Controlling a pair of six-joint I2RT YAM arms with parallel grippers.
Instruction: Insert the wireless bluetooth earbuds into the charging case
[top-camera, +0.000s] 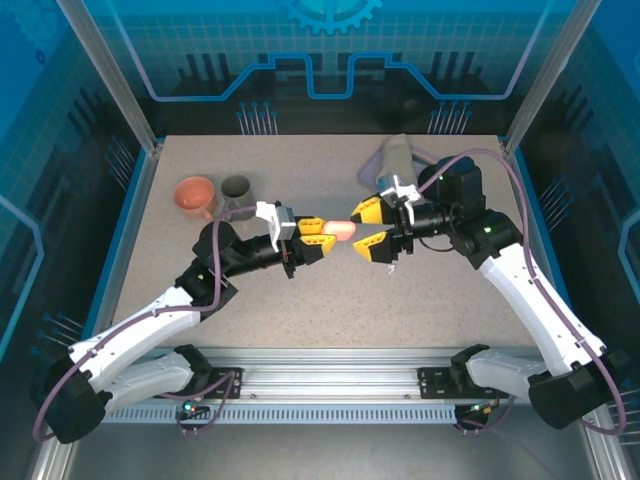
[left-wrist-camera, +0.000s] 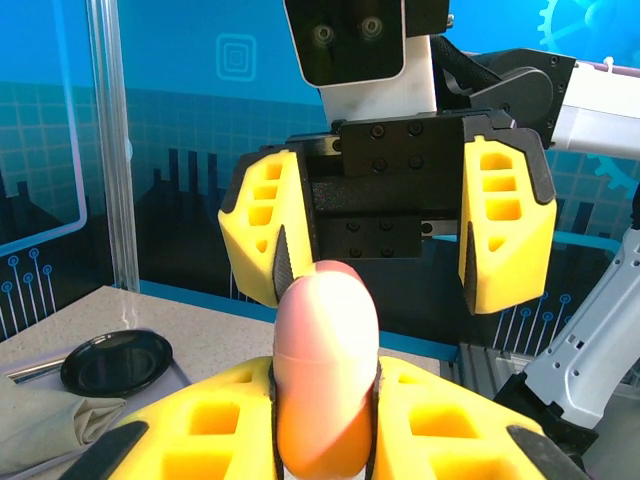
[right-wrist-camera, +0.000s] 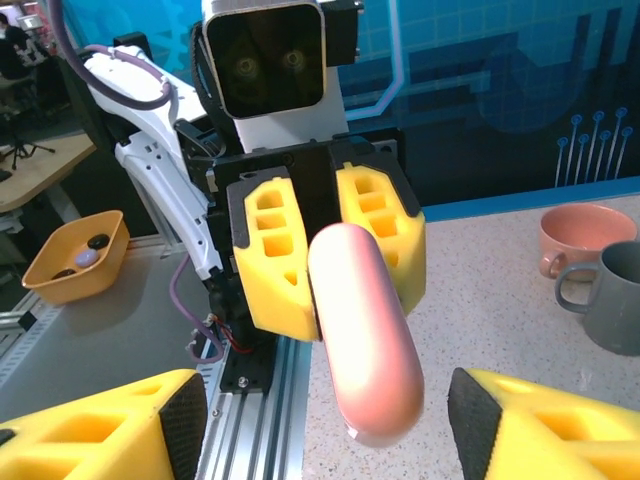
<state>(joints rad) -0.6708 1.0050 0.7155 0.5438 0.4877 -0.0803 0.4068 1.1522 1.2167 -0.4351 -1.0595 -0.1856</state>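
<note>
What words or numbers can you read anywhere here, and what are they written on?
There are no words or numbers to read in these pictures.
Pink charging case: plain, no writing on it.
Pink mug and grey mug: plain too.
Blue backdrop: it has only drawings, a gear sign and a square sign, and no letters.

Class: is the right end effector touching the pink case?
Apart. In the right wrist view the pink case, held by the left end effector, sits between the open fingers of the right end effector, with a visible gap on each side.
</note>
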